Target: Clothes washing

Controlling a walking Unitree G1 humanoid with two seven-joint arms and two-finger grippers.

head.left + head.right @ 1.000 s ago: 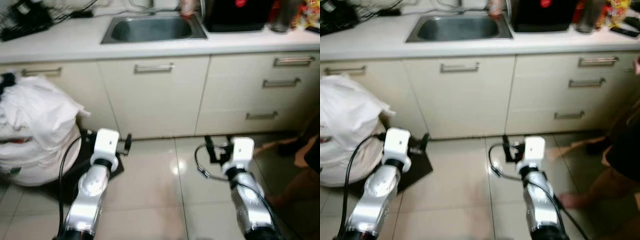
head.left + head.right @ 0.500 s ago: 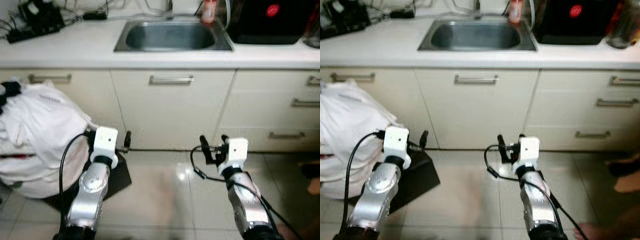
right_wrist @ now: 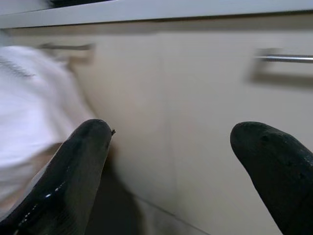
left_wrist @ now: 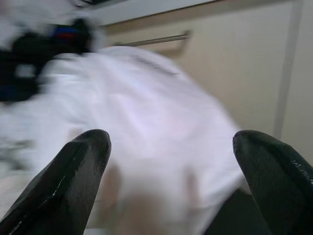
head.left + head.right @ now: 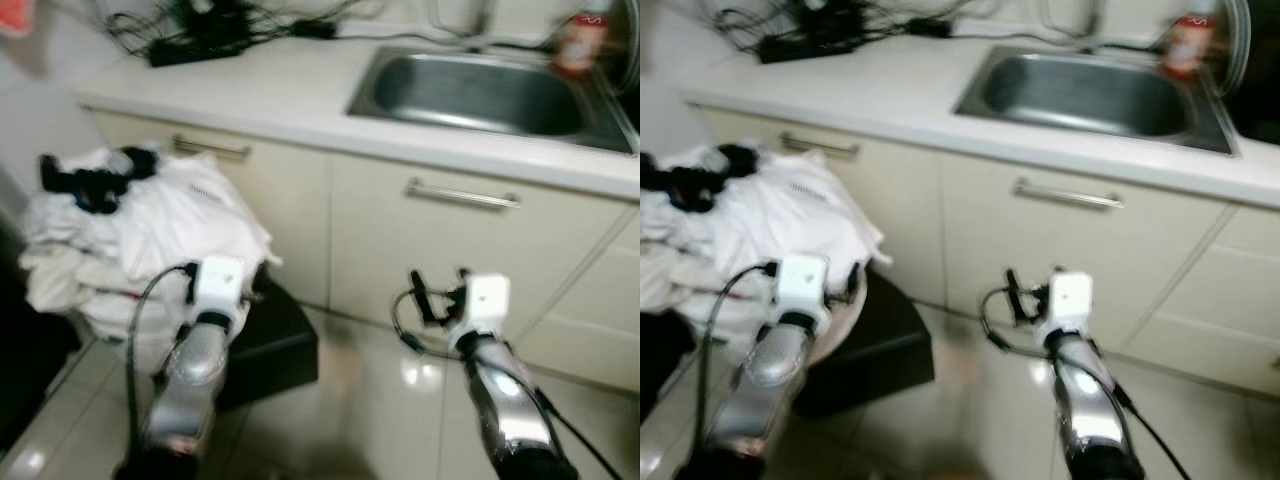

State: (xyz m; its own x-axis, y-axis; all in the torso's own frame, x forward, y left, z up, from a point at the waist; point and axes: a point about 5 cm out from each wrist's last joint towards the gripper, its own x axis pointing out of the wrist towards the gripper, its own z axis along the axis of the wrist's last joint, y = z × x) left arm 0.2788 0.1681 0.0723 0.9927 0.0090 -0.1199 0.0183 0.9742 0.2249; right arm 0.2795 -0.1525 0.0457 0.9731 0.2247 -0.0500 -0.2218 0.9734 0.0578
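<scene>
A heap of white clothes is piled in a pale round basket on a black box at the left, against the cabinets. A black garment lies on top of the heap. My left gripper is held out low, just in front of the heap, and the left wrist view looks straight at the white cloth. Its fingers stand wide apart, open and empty. My right gripper hovers over the floor before a cabinet door, also open and empty.
A cream cabinet run with bar handles carries a white counter with a steel sink, a tangle of black cables and a bottle. A black box lies under the basket. Glossy tiled floor is in front.
The whole picture has swung left, so the camera turned: the laundry heap now sits closer in and the right drawers and a person's feet have left view. Both grippers keep their pose.
</scene>
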